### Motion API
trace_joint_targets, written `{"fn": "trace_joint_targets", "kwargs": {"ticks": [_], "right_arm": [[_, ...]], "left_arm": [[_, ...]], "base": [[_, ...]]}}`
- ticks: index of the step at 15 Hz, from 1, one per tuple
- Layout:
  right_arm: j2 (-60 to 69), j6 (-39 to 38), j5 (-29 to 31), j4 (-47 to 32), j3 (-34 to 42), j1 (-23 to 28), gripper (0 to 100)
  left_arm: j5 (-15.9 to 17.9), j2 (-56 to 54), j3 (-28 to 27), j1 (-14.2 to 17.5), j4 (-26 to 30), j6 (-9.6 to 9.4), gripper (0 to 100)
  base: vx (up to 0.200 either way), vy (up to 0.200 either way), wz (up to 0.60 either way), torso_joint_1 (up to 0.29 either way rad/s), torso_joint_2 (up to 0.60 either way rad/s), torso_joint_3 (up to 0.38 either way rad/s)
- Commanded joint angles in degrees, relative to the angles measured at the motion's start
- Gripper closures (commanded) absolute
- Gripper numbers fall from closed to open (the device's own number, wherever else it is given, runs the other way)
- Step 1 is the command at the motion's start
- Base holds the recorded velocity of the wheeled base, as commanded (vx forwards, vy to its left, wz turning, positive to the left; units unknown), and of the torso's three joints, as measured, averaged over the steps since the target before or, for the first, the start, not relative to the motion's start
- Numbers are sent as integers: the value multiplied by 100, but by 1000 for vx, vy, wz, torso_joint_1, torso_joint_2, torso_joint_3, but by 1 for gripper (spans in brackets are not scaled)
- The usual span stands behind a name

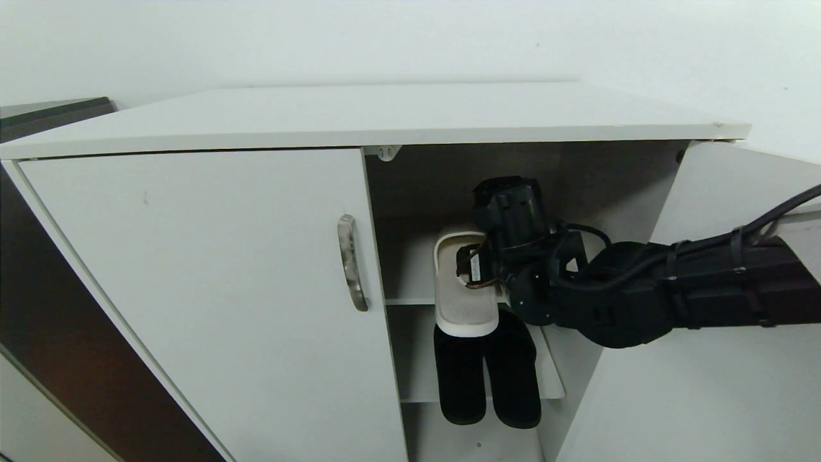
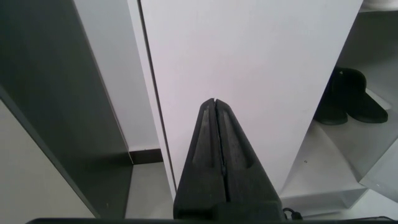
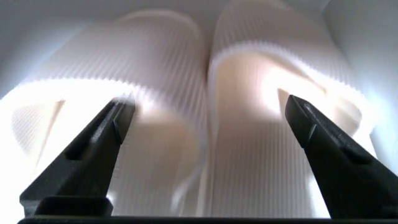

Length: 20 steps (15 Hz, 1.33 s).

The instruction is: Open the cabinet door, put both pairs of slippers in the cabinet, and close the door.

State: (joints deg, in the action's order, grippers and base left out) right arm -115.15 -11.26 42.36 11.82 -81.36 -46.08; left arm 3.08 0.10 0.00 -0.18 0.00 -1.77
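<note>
- Right white cabinet door (image 1: 705, 256) stands open; black foam slippers (image 1: 487, 378) lie on the lower shelf (image 1: 417, 359), overhanging its front edge.
- Ribbed white slippers (image 1: 465, 314) at the upper shelf (image 1: 410, 300) front edge; right gripper (image 3: 205, 106) spread wide, grasping nothing (probably released).
- Left gripper (image 2: 214, 102) clamped closed, empty.
- Remaining: close door.

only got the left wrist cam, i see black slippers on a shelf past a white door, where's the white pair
observer: the white slippers are inside the cabinet, on the open right side, just above the black pair.
operator: are they gripped right now
observer: no, the right gripper is open, with one finger at each outer side of the pair.
operator: is that side wide open
observer: yes, the right door is swung wide.
</note>
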Motion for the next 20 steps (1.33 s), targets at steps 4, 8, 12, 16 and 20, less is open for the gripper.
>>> {"fn": "trace_joint_targets", "kwargs": {"ticks": [4, 8, 12, 16, 20], "right_arm": [[1373, -148, 44, 637, 1535, -604, 0], [1838, -122, -158, 918, 2230, -999, 0], [1689, -113, -167, 1032, 2370, -1078, 100], [1434, -113, -149, 1191, 2370, -1078, 100], [1390, -139, -132, 1199, 2370, -1078, 100]], "left_arm": [[-1, -1, 0, 1, 0, 1, 100], [-1, -1, 0, 1, 0, 1, 100], [-1, -1, 0, 1, 0, 1, 100], [-1, -1, 0, 1, 0, 1, 100], [-1, -1, 0, 1, 0, 1, 100]], "base": [[0, 0, 0, 0, 0, 0], [0, 0, 0, 0, 0, 0], [0, 0, 0, 0, 0, 0], [0, 0, 0, 0, 0, 0], [0, 0, 0, 0, 0, 0]]}}
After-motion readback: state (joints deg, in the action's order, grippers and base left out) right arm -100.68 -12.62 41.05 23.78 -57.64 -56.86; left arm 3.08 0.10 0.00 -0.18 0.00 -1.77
